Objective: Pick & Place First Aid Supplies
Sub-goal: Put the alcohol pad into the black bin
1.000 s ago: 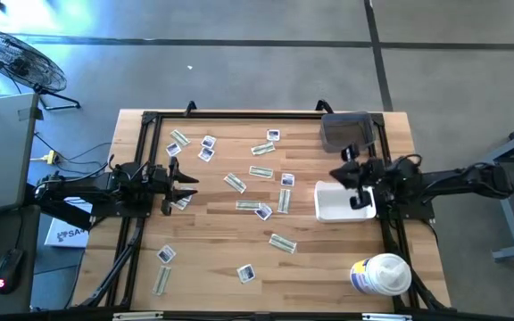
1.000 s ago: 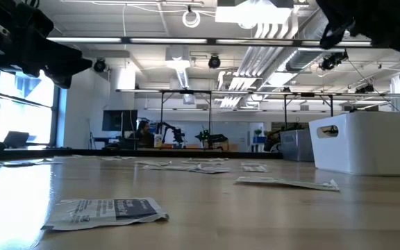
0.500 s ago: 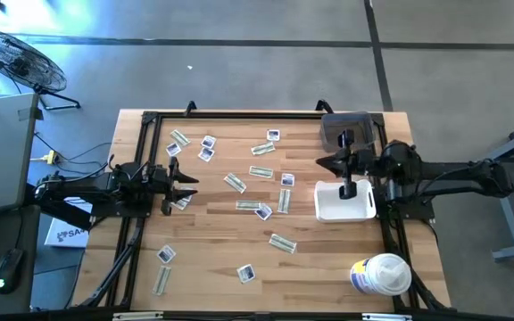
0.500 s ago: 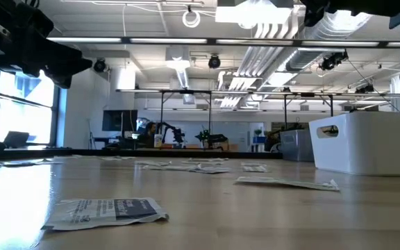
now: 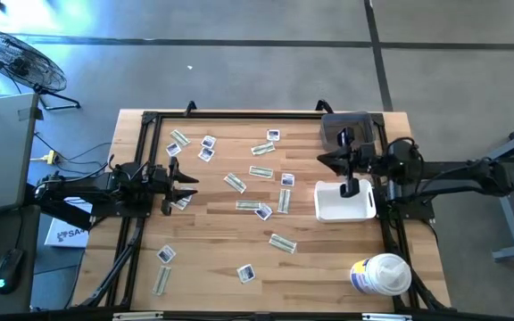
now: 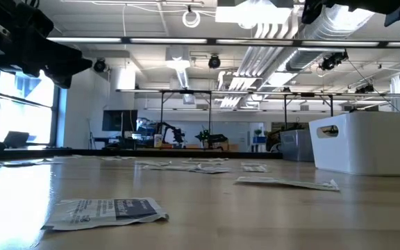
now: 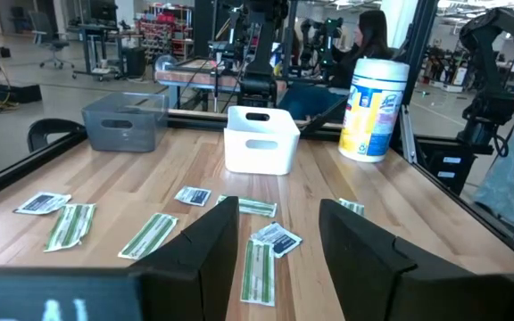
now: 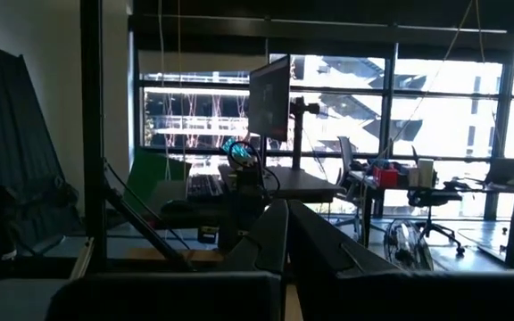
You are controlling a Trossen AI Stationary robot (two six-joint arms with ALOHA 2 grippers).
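Observation:
The first aid supplies lie flat and scattered on the wooden table: greenish-white strip wrappers (image 5: 234, 183) (image 7: 259, 270) and small square white sachets (image 5: 246, 273) (image 6: 106, 210). My left gripper (image 5: 188, 189) (image 7: 279, 259) hovers open and low over the table's left side, pointing right, with a sachet (image 7: 276, 239) lying ahead between its fingers. My right gripper (image 5: 322, 160) (image 8: 284, 236) is shut and empty. It is raised and held level above the far edge of the white bin (image 5: 344, 201), pointing toward the table's left.
A grey bin (image 5: 344, 131) stands at the far right corner, beyond the white bin (image 6: 367, 142). A large white round tub (image 5: 380, 275) (image 7: 370, 109) sits at the near right corner. Black frame rails (image 5: 141, 178) run along the table's left, right and far edges.
My right gripper has risen from over the white bin and shifted toward the table's far edge, tipping up to a level pose. In the low view its arm has climbed almost out of the picture's top. The packets and my left arm have kept still.

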